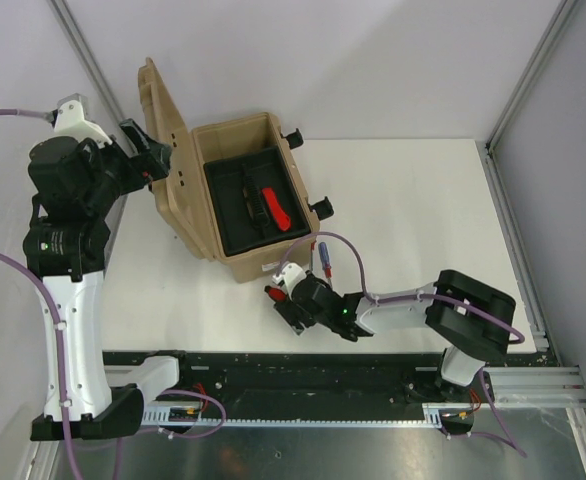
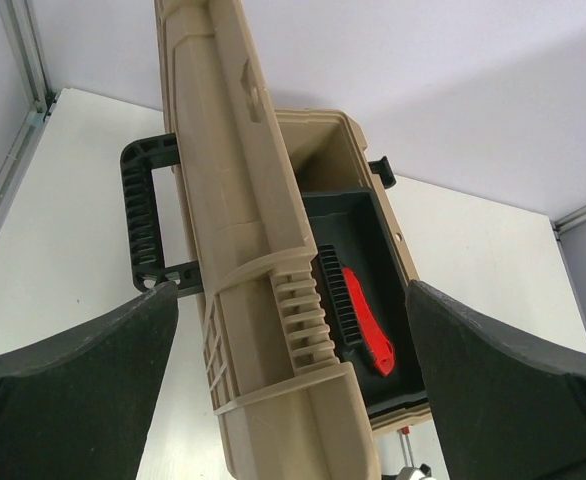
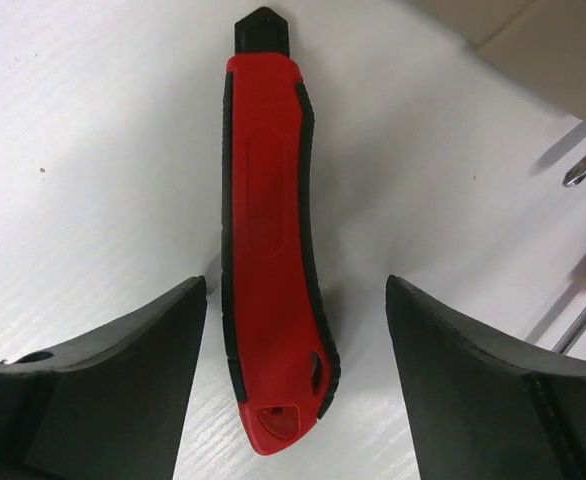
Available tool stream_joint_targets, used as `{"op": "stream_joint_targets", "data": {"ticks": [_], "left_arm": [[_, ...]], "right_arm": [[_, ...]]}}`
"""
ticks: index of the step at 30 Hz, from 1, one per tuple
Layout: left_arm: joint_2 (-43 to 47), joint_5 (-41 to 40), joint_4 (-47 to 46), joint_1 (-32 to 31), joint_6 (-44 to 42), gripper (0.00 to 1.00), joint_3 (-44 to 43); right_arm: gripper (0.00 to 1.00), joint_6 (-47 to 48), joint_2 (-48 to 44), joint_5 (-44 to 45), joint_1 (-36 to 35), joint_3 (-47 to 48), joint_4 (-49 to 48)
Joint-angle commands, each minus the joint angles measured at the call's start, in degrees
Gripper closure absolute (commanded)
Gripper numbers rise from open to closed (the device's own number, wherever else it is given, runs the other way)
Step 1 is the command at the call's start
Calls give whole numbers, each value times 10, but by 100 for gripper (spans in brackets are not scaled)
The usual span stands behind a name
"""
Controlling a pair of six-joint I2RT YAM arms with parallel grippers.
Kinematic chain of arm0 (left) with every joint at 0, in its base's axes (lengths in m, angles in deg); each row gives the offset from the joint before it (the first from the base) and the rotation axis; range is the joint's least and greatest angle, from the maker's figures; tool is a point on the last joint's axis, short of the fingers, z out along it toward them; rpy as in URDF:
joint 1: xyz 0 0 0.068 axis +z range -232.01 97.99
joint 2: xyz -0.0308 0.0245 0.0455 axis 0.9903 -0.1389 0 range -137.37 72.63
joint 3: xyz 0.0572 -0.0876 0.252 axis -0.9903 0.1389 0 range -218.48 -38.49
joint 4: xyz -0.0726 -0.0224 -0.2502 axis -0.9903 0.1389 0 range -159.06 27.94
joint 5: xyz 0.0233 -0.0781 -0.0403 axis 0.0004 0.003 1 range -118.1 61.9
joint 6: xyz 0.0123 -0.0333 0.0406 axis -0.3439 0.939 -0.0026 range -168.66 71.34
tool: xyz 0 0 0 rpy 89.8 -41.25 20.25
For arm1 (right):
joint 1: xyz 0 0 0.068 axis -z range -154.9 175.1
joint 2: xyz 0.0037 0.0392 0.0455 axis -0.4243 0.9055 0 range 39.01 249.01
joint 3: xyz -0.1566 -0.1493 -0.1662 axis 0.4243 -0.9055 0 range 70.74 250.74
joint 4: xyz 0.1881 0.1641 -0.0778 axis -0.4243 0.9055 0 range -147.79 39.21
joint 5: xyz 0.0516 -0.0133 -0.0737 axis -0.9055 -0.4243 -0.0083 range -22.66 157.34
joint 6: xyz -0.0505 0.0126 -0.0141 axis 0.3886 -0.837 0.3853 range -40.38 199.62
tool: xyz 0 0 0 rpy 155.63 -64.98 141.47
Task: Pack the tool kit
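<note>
The tan toolbox (image 1: 235,245) stands open at the back left, its lid (image 1: 163,140) raised on the left side. Its black inner tray (image 1: 231,205) holds a red-handled tool (image 1: 273,208), which also shows in the left wrist view (image 2: 368,322). My left gripper (image 1: 151,150) is open, with its fingers on either side of the lid's edge (image 2: 263,290) and gaps on both sides; the black lid handle (image 2: 143,215) is to the left. My right gripper (image 3: 295,290) is open, low over a red-and-black utility knife (image 3: 268,270) that lies on the table between its fingers, untouched.
A blue-red screwdriver (image 1: 323,255) lies on the white table just in front of the toolbox, beside my right gripper (image 1: 285,305). Screwdriver tips (image 3: 585,165) show at the right of the right wrist view. Black latches (image 1: 323,207) stick out of the box's right side.
</note>
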Motion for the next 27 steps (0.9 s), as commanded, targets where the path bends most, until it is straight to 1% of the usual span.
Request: {"op": "stream_joint_targets", "data": {"ticks": [1, 2, 5, 8, 10, 13, 16, 18, 23, 27], "left_arm": [[6, 7, -11, -6, -5, 0, -8], [6, 7, -11, -6, -6, 1, -8], [6, 5, -11, -6, -6, 1, -9], [6, 5, -11, -6, -6, 1, -8], [5, 7, -11, -6, -5, 1, -7], [5, 8, -11, -6, -4, 1, -6], [4, 9, -10, -6, -3, 1, -8], [3, 12, -10, -7, -2, 1, -10], [0, 18, -11, -7, 1, 1, -14], [0, 24, -10, -7, 3, 1, -14]], "right_arm": [[24, 0, 38, 27, 2, 4, 31], [28, 1, 43, 26, 1, 8, 35], [43, 1, 45, 20, -1, 12, 50], [64, 6, 35, 19, -6, 13, 74], [75, 13, 21, 19, -10, 15, 89], [86, 22, -11, 17, -18, 24, 133], [92, 23, -52, 5, -20, 41, 167], [93, 20, -80, -4, -20, 51, 185], [94, 4, -164, -16, -23, 76, 225], [93, -9, -242, -6, -20, 94, 237]]}}
